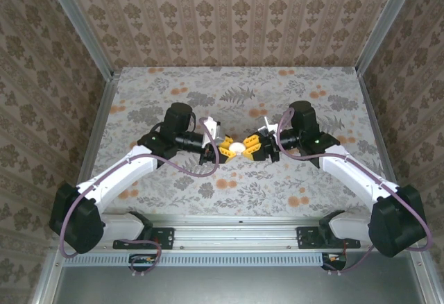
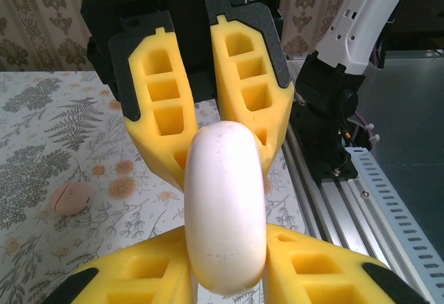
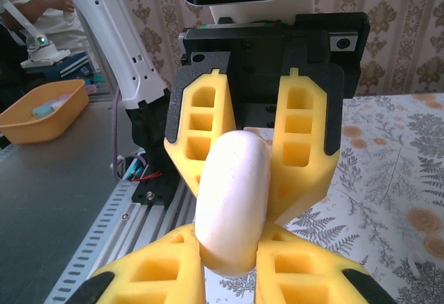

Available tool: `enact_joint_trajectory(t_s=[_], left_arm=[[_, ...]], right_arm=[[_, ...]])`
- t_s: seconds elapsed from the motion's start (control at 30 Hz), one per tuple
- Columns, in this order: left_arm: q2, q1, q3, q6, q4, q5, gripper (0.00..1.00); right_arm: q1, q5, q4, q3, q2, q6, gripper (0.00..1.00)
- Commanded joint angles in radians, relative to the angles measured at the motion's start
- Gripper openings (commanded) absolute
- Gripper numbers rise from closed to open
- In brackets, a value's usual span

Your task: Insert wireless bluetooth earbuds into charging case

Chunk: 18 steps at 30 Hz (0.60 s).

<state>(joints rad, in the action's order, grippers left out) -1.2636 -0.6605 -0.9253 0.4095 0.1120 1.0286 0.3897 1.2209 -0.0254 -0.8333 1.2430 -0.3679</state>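
My left tool [image 1: 225, 150] and right tool [image 1: 251, 148] are both clamping the seemingly closed case [image 1: 238, 148]; an earbud [image 2: 69, 198] is lying near it, uninserted.

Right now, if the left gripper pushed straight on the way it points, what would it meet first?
The right gripper, head-on. Both are shut on the charging case from opposite sides, so the left gripper would probably run into it almost at once, just past the case.
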Motion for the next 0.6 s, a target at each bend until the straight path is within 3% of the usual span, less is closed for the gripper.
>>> enact_joint_trajectory(t_s=[0.0, 0.3, 0.57], left_arm=[[-0.011, -0.007, -0.027, -0.021, -0.023, 0.056, 0.29], [-0.013, -0.007, -0.030, -0.040, -0.040, 0.067, 0.37], [-0.011, -0.007, -0.041, -0.050, -0.035, 0.070, 0.30]], right_arm=[[-0.003, 0.027, -0.029, -0.028, 0.010, -0.019, 0.18], [-0.003, 0.025, -0.018, -0.036, 0.017, -0.026, 0.18], [-0.003, 0.025, -0.007, -0.043, 0.021, -0.033, 0.18]])
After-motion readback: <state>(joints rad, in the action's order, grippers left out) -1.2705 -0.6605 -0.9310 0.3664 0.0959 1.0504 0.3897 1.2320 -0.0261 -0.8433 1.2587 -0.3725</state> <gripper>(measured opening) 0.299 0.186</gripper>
